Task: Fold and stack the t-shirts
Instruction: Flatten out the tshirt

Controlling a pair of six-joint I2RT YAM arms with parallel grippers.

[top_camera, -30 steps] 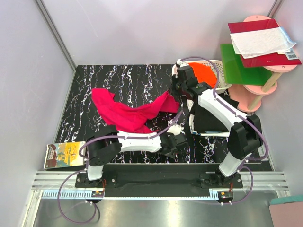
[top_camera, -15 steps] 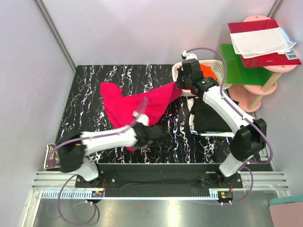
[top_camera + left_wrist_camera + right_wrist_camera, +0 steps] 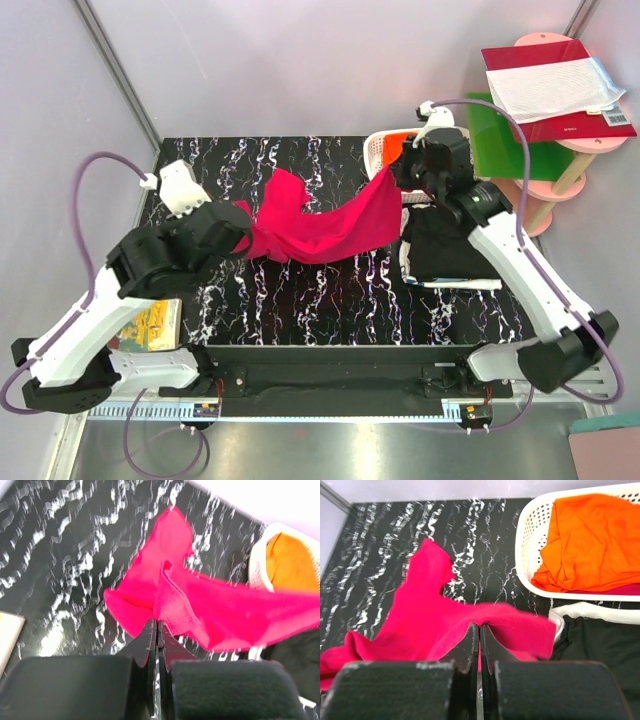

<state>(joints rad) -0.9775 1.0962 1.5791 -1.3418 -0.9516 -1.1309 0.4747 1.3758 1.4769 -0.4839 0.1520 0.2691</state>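
Note:
The magenta-pink t-shirt (image 3: 325,226) hangs stretched above the black marbled table between both arms. My left gripper (image 3: 240,228) is shut on its left end; in the left wrist view the cloth (image 3: 200,605) bunches at the pinched fingertips (image 3: 158,630). My right gripper (image 3: 400,178) is shut on the shirt's right end (image 3: 445,630), up near the basket. The orange t-shirt (image 3: 597,540) lies in the white basket (image 3: 530,555). A black t-shirt (image 3: 445,250) lies flat on the table at the right, under the right arm.
A picture booklet (image 3: 150,325) lies at the table's near left edge. Off the table at the right stand pink round shelves (image 3: 510,140) with a green board, a red booklet and white paper (image 3: 555,85) on top. Grey walls close the left and back.
The left gripper shut on the pink shirt and swung up and left with it. The right gripper rose toward the basket. The shirt left the table and now hangs stretched between them.

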